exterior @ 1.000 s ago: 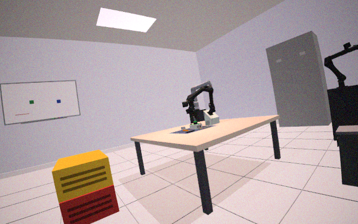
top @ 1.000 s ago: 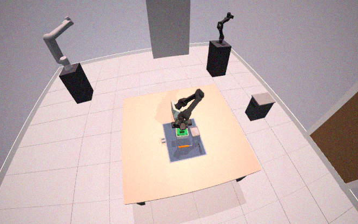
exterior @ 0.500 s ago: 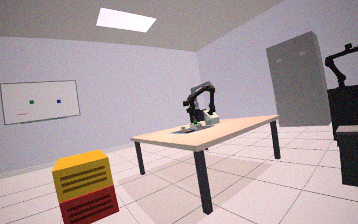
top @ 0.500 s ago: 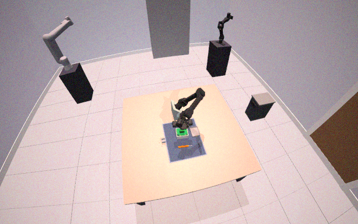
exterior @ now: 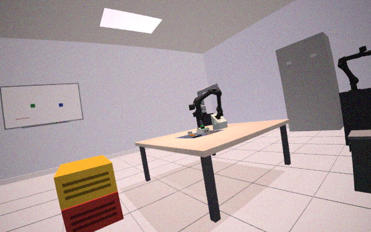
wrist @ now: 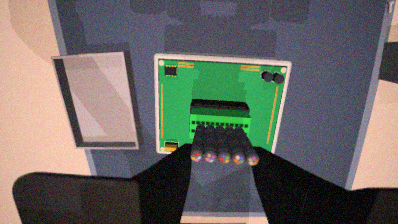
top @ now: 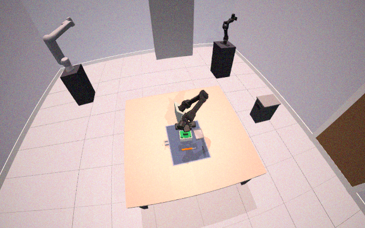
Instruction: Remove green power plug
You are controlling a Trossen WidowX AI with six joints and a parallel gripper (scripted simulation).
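two fingers of the gripper [top: 187, 129] [exterior: 200, 125] [wrist: 223, 150] are clamped on the green plug [wrist: 220, 120], one on either side, its cable bundle running up between them! the plug sits over the board [wrist: 175, 107] [top: 189, 137], by the black socket [wrist: 219, 106], and the tray [wrist: 102, 100] [top: 198, 134] lies just beside the board.

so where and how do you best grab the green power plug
Best gripped across its two short end faces, coming from above: the green power plug is a long, narrow block. One finger per end seems right, since the black socket lines one long side and the cable bundle the other.
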